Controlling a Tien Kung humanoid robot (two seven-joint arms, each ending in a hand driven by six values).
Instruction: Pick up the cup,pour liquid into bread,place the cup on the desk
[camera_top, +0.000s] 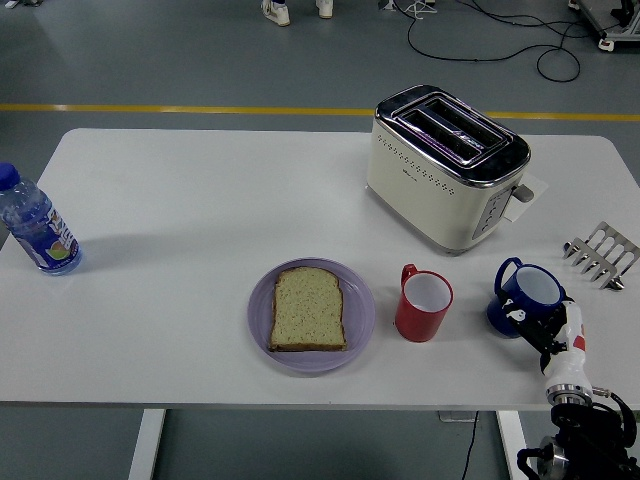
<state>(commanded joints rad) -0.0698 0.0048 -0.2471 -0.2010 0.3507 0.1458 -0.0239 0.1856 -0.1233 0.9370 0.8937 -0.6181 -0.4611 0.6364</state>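
A blue cup (528, 290) with a white inside stands at the table's right front, tilted with its rim leaning to the right. My right hand (540, 325) comes up from the lower right corner and its black fingers are curled around the cup's lower side. A slice of bread (309, 309) lies flat on a purple plate (360, 300) at the front middle, well left of the hand. A red cup (423, 304) stands upright between the plate and the blue cup. My left arm does not show.
A cream toaster (445, 165) stands behind the cups. A metal toast rack (601, 254) lies at the right edge. A blue water bottle (36, 225) stands at the far left. A person's feet show at the top.
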